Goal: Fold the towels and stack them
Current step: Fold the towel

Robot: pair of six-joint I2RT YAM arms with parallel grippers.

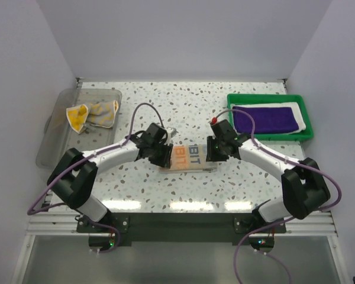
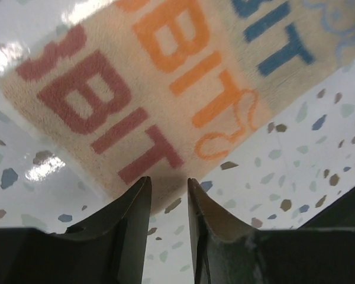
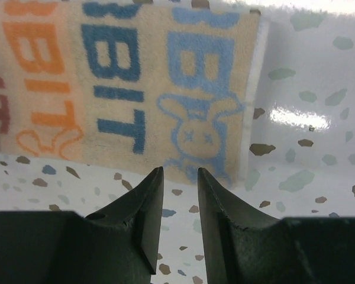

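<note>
Where arms converge, left tool (image 1: 164, 155) and right tool (image 1: 212, 152) flank towel (image 1: 188, 158).

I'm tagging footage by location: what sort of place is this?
Probably a robotics lab test cell: plain white walls box in a speckled table, the left arm and right arm are bolted to a metal frame, and a green tray and clear bin flank the workspace.

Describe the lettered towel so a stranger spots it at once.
Look at the middle of the speckled table. A folded pale towel lies flat there. Only it bears red, orange and blue block letters; the purple towel lies apart in the green tray.
</note>
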